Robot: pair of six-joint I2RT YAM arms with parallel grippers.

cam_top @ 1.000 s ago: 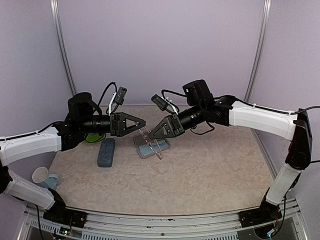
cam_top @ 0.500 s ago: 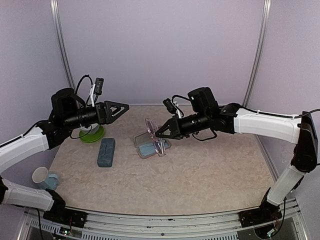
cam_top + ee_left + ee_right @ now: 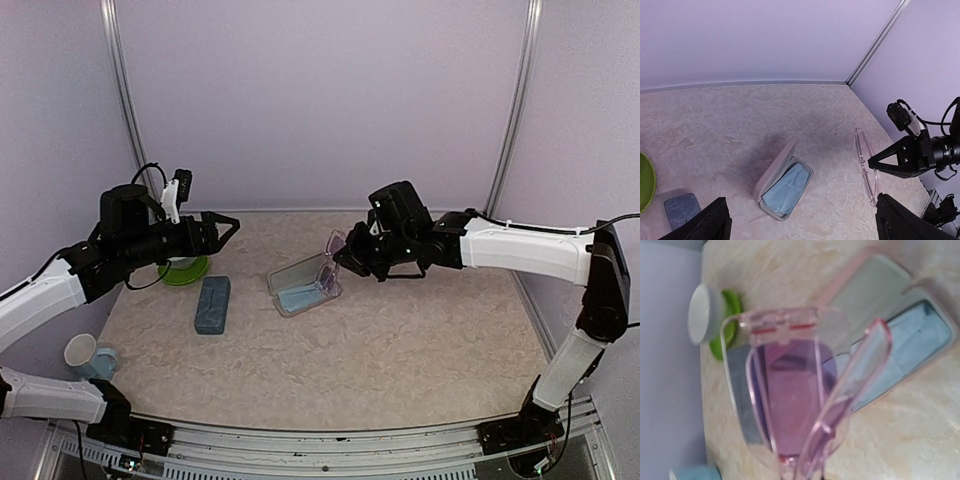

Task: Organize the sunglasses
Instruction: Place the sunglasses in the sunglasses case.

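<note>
The sunglasses, a pale clear-framed pair with purplish-pink lenses, hang in the air with my right gripper shut on them. They sit just right of and above the open case, which holds a light-blue cloth. The right wrist view is filled by the sunglasses, with one arm folded across and the case behind. My left gripper stands open and empty, far left of the case. In its wrist view the case lies centre and the sunglasses at right.
A closed blue-grey case lies left of the open one. A green bowl sits behind it under the left arm. A light-blue cup with a white inside is at the table's left edge.
My left gripper opened, let go of the sunglasses and pulled back to the left. My right gripper kept them, turned and moved a little right and back.
</note>
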